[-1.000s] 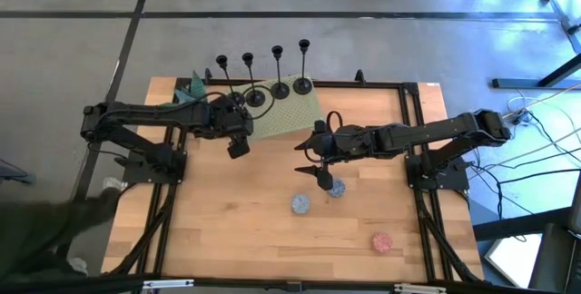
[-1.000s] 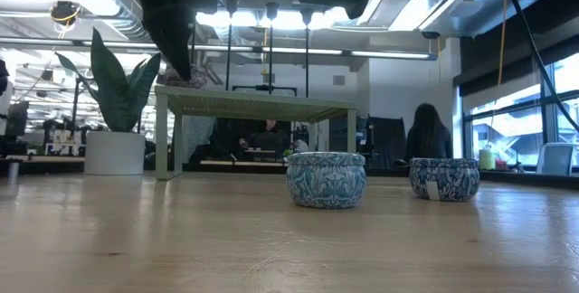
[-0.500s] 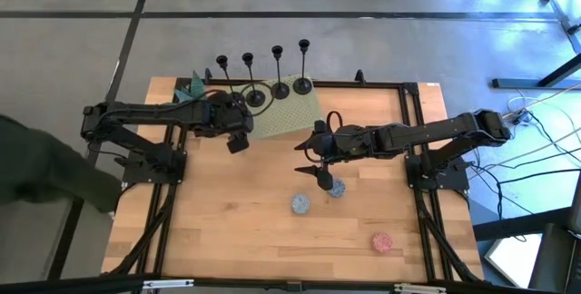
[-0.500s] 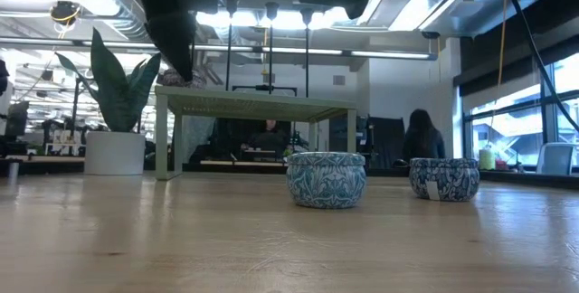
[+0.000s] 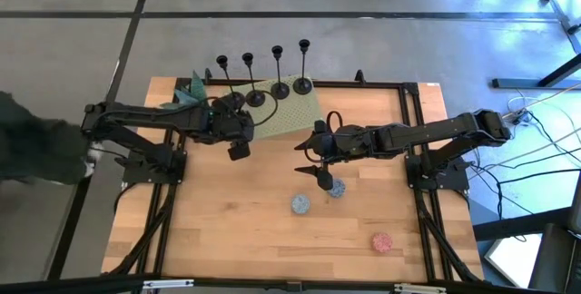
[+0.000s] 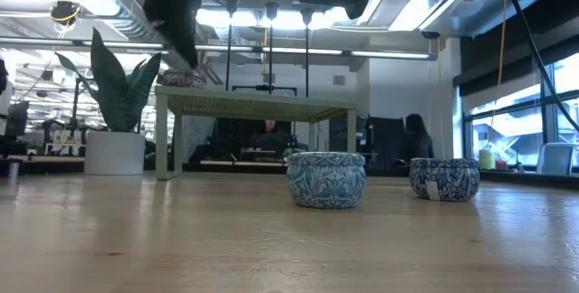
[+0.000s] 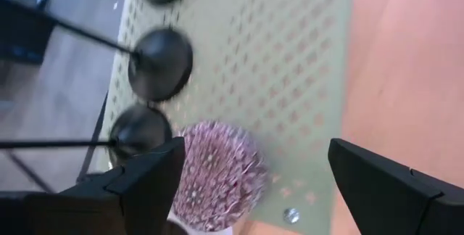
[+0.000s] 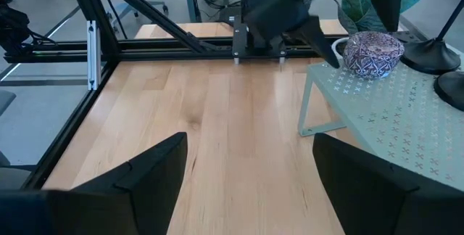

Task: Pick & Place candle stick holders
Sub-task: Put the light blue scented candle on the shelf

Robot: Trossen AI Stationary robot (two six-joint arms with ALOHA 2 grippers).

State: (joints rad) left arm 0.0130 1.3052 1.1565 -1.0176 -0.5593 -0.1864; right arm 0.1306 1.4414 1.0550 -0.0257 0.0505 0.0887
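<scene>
Four slim black candle stick holders (image 5: 280, 72) stand in a row by their round bases along the far edge of a green perforated stand (image 5: 289, 112). Their stems show in the low view (image 6: 270, 40), and three bases show in the left wrist view (image 7: 161, 64). My left gripper (image 5: 236, 140) is open above the stand's left end, its fingers on either side of a maroon patterned tin (image 7: 214, 177) without touching it. My right gripper (image 5: 320, 174) is open and empty over the table's middle, above a teal tin (image 5: 337, 188).
Two teal tins (image 6: 326, 178) (image 6: 443, 178) stand on the wooden table, and a pink tin (image 5: 381, 241) stands near the front right. A potted plant (image 6: 118, 103) stands at the stand's left end. A person's dark shape (image 5: 36, 149) shows beside the table's left edge.
My left gripper has risen a little above the stand's left end. The person beside the table's left edge has moved.
</scene>
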